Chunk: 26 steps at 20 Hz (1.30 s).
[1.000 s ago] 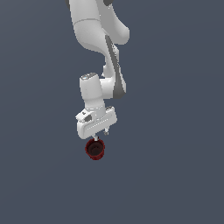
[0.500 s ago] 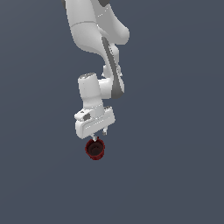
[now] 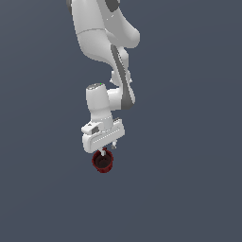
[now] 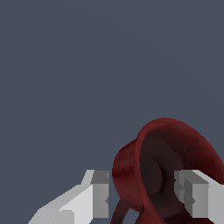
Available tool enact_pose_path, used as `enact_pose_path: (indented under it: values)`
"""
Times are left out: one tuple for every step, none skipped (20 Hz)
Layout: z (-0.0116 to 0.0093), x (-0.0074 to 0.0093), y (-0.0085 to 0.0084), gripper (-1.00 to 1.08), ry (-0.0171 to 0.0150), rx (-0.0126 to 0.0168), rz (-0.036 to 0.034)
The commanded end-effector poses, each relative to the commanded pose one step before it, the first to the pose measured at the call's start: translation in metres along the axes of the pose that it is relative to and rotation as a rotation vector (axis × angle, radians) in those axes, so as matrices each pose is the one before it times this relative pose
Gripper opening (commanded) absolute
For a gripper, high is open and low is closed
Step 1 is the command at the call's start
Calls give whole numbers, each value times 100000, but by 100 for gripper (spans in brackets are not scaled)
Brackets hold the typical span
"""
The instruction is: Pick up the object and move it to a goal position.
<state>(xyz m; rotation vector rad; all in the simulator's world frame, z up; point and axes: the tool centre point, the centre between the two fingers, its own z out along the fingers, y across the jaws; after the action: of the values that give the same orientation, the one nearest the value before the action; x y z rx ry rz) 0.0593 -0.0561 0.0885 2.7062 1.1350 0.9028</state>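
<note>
The dark red ribbed cup [image 3: 103, 162] sits just under my white gripper [image 3: 105, 150] in the exterior view, its dark inside showing. In the wrist view the cup [image 4: 131, 166] fills the space at the fingertips. One finger [image 4: 101, 194] stands just outside the cup's wall with a thin gap. The other finger [image 4: 192, 192] shows in front of the cup's dark mouth. The jaws stand wide apart, straddling one side of the cup, and are not pressed on it. The gripper [image 4: 146, 192] is open.
The plain dark grey surface [image 3: 189, 189] lies all around the cup. The white arm [image 3: 101, 42] reaches down from the top of the exterior view. No other object shows.
The upper arm has shifted slightly toward the exterior view's left. The gripper and the cup stay in almost the same place.
</note>
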Motion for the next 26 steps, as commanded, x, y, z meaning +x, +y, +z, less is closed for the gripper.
enact_pose_path:
  values:
    - [813, 2, -51, 28, 21, -38, -187]
    - [244, -10, 9, 28, 0, 0, 0]
    - [156, 22, 14, 28, 68, -10, 5]
    - [105, 19, 21, 28, 61, 1, 32]
    - [53, 16, 22, 28, 54, 6, 42]
    - [22, 10, 3, 28, 0, 0, 0]
    - [0, 0, 0, -100, 0, 0, 0]
    - [0, 0, 0, -100, 0, 0, 0]
    - [0, 0, 0, -100, 0, 0, 0]
    - [0, 0, 0, -100, 0, 0, 0]
    - [0, 0, 0, -100, 0, 0, 0]
    - [0, 0, 0, -100, 0, 0, 0]
    - [0, 0, 0, -100, 0, 0, 0]
    - [0, 0, 0, -100, 0, 0, 0]
    - [0, 0, 0, -100, 0, 0, 0]
    - [0, 0, 0, -100, 0, 0, 0]
    - [-148, 90, 212, -100, 165, -398, -14]
    - [-20, 11, -3, -100, 0, 0, 0]
    - [-61, 34, -9, -100, 0, 0, 0]
    - [-101, 56, -15, -100, 0, 0, 0]
    - [-142, 78, -20, -100, 0, 0, 0]
    - [-183, 101, -26, -100, 0, 0, 0]
    - [-224, 124, -32, -100, 0, 0, 0]
    - [-244, 144, -48, -100, -61, -6, -31]
    - [-306, 169, -43, -100, 0, 0, 0]
    - [-348, 192, -49, -100, 0, 0, 0]
